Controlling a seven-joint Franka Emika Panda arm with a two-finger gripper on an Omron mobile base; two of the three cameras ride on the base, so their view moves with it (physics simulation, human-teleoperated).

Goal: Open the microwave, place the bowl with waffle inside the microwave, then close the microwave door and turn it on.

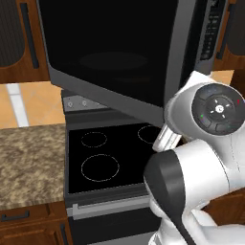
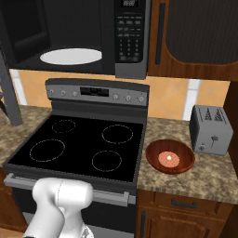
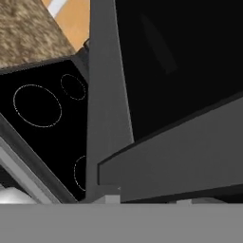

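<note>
Left base view: white arm with dark joints (image 1: 201, 158) rises at lower right, elbow bent, forearm reaching up toward the lower edge of the wide black-glass microwave door (image 1: 115, 52), which stands swung open toward the camera. Gripper itself is hidden behind the arm; can't tell whether the fingers are clenched or released. In the hand view the door's long grey handle bar (image 3: 107, 95) runs roughly left to right, close up; fingertips aren't discernible. Right base view: dark-grey microwave (image 2: 93, 32) cavity is exposed above the black-topped stove (image 2: 79, 144), white turntable plate (image 2: 70, 56) visible. Reddish-brown glossy bowl (image 2: 182, 160) sits upright on the speckled counter (image 2: 204, 186) between stove and grey toaster (image 2: 210, 128), pale waffle piece (image 2: 169, 159) inside.
</note>
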